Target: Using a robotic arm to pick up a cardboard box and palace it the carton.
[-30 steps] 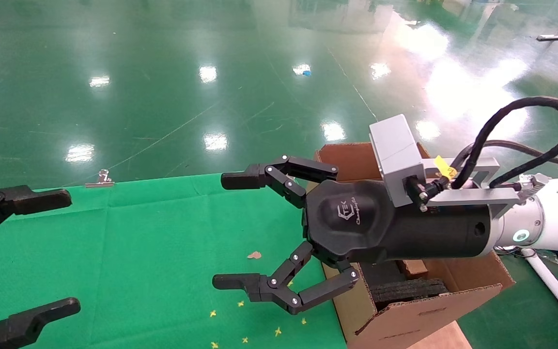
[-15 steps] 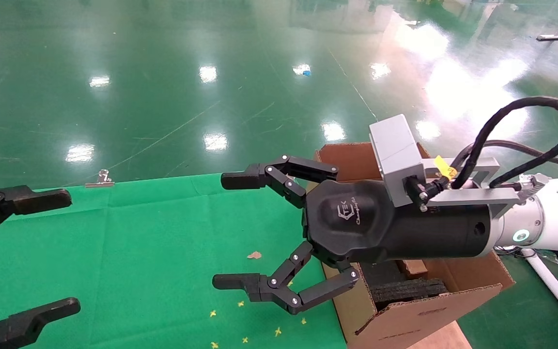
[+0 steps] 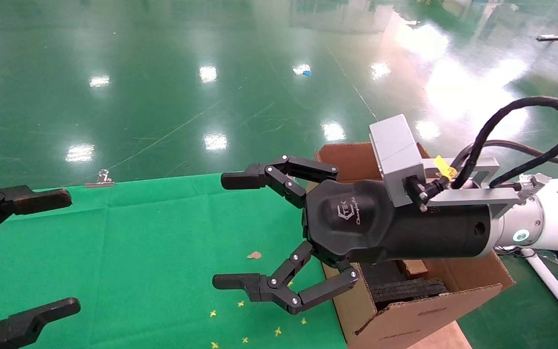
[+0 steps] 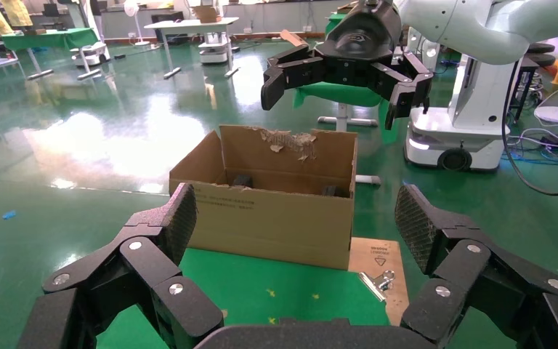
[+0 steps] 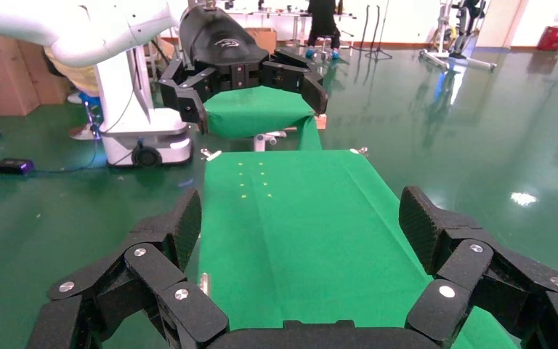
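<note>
One carton (image 3: 434, 310), two empty spread grippers: right gripper (image 3: 233, 232), left gripper (image 3: 61, 252).

Hidden and cut-off parts

The robotic arm (image 3: 550, 218) is covering much of the carton (image 3: 453, 300), whose near corner is running off the head view's lower edge. The left gripper (image 3: 27, 252) is showing only its fingers at that view's left edge. The slim cardboard box is showing nowhere.

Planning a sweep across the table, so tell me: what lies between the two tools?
In the right wrist view, green cloth with small yellow marks and metal clips lies between the right tool and the left tool.
</note>
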Robot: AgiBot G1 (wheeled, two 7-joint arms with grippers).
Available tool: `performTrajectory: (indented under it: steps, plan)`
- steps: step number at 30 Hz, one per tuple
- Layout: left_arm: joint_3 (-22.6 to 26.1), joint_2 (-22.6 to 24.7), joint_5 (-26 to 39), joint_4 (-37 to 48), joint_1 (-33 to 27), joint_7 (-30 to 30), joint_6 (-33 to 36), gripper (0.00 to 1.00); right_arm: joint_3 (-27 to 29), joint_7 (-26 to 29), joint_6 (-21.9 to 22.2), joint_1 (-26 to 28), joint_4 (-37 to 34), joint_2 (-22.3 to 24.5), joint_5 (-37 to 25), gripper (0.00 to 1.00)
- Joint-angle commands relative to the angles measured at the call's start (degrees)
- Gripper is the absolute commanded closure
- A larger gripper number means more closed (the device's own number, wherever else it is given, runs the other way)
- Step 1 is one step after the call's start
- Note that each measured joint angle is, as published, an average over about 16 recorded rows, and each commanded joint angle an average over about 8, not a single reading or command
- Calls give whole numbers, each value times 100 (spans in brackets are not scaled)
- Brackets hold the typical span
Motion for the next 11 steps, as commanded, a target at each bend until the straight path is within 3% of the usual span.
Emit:
performTrajectory:
  steps: [1, 11]
  plan:
    - [0, 0, 0, 0, 0, 0, 0, 0, 0, 0, 0, 0, 0, 0, 0, 0]
    - [0, 0, 0, 0, 0, 0, 0, 0, 0, 0, 0, 0, 0, 0, 0, 0]
